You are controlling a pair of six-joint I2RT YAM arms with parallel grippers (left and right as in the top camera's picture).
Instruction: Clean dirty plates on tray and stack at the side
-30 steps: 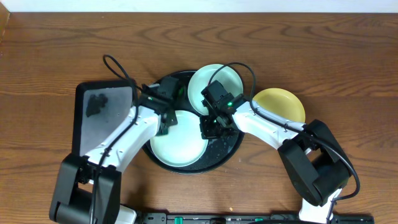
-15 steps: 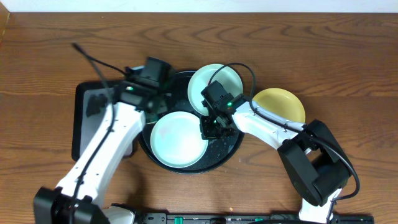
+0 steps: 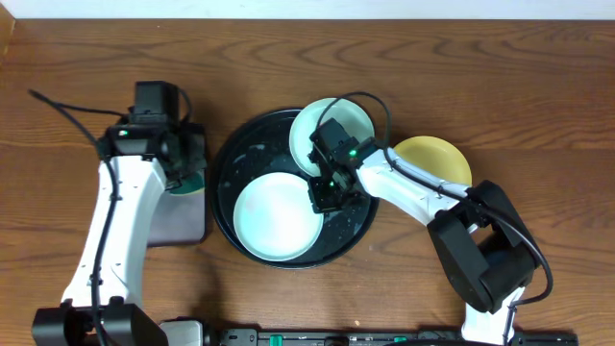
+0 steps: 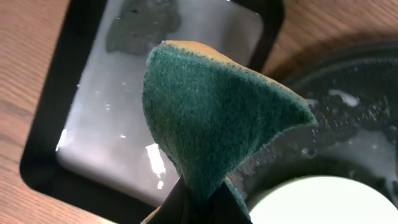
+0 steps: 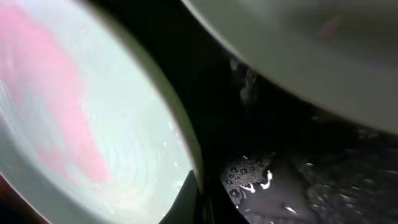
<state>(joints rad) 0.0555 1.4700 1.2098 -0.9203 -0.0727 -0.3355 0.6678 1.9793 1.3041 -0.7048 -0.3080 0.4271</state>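
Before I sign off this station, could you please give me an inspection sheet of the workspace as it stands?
Surface: wooden table, bare wood, no spills seen.
Job's things: round black tray wet with droplets; first mint plate flat inside it; second mint plate overlapping its far rim; yellow plate on the table beside the tray.
Clutter: rectangular tray, wet film on it.
Grippers: left gripper shut on the teal sponge above the rectangular tray; right gripper at the first mint plate's rim, grip unclear.
Cables: left cable sticks out sideways; right cable arches over the second mint plate.
Surroundings: nothing seen beyond a pale strip at the far edge.
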